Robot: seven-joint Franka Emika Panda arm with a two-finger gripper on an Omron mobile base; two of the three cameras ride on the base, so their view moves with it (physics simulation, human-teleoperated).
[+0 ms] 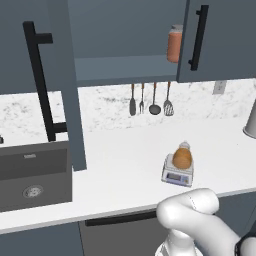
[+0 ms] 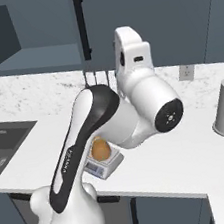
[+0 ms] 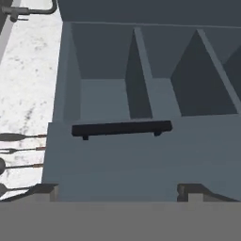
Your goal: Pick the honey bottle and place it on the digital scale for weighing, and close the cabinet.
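A squat amber honey bottle point(image 1: 182, 157) stands on the small light-grey digital scale point(image 1: 177, 175), below the open slate-blue wall cabinet point(image 1: 125, 67). The gripper point(image 3: 117, 190), jaws wide and empty, faces that cabinet's black bar handle point(image 3: 121, 128).

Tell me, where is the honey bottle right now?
The honey bottle sits on the little grey scale on the white counter, right of the sink and below the hanging utensils.
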